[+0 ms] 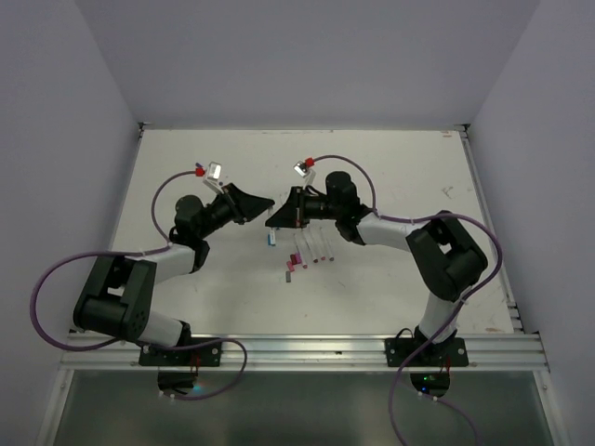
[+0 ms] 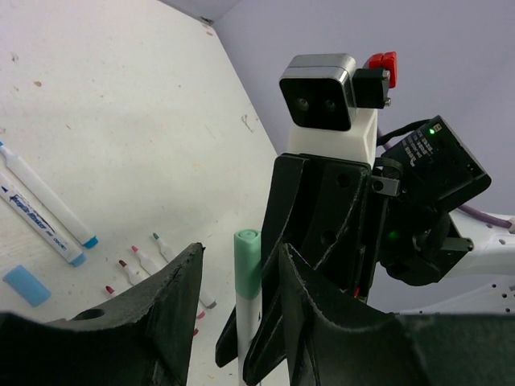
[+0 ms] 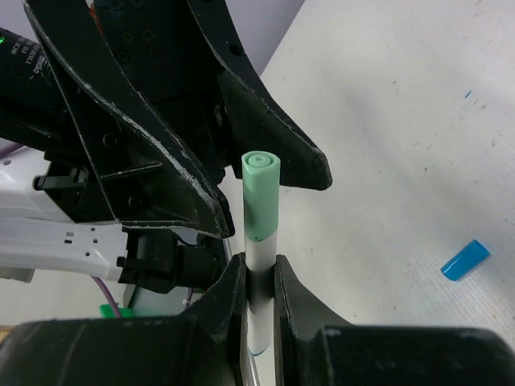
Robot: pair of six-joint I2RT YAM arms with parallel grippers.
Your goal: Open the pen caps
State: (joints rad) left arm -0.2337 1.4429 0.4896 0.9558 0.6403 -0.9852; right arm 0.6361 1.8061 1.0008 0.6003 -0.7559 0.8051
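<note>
So the green cap (image 3: 260, 197) we're after is up in the air between the two arms, over the middle of the table (image 1: 390, 177), sitting on the end of a white pen (image 3: 260, 256). The right gripper (image 3: 259, 273) is clamped tight on the barrel just below the cap, with the pen standing up out of its fingers. The left gripper (image 2: 239, 256) sits around the cap, one finger either side. From its own camera we can see a sliver of gap on both sides, so we'd call it partly open and not pinching yet. The cap looks fully seated on the pen.

Our read: we're at the grab-the-cap step for this pen. The next move needs the left fingers to close squarely on the green part only, not the barrel. Then it's a straight pull along the pen while the right side holds firm — go crooked and the pen probably twists in the grip.

Down on the table there's a loose blue cap (image 3: 465, 260) and a bunch of other pens (image 1: 311, 251), several apparently uncapped.
</note>
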